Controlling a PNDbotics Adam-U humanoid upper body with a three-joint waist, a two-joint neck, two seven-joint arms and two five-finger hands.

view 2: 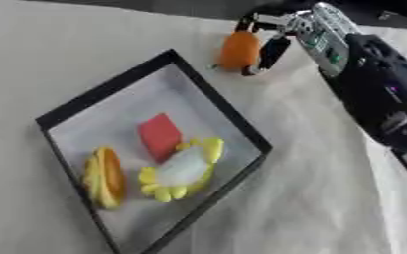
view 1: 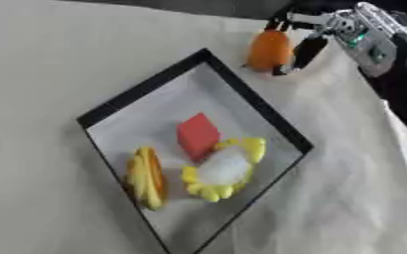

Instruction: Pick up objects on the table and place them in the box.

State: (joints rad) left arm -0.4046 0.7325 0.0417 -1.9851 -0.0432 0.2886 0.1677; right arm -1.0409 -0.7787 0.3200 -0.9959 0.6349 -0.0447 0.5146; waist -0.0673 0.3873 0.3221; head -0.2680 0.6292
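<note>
The right robot hand (view 2: pixel 272 37) reaches in from the upper right, its fingers (view 2: pixel 274 49) curled around an orange object (view 2: pixel 239 49) just above the cloth-covered surface (view 2: pixel 328 188). Below and to the hand's left sits a black-rimmed box (view 2: pixel 233 116) holding a red block (view 2: pixel 159 136), a yellow-and-white flower-shaped item (view 2: pixel 182 171) and a yellow-orange ridged piece (view 2: pixel 102 183).

Near corner of black-rimmed shallow box (view 1: pixel 241 94) cut off by bottom edge. Black right hand (view 2: pixel 272 37) partly hides rounded orange object (view 1: pixel 269 49); contact blurred. Arm runs off right edge.
</note>
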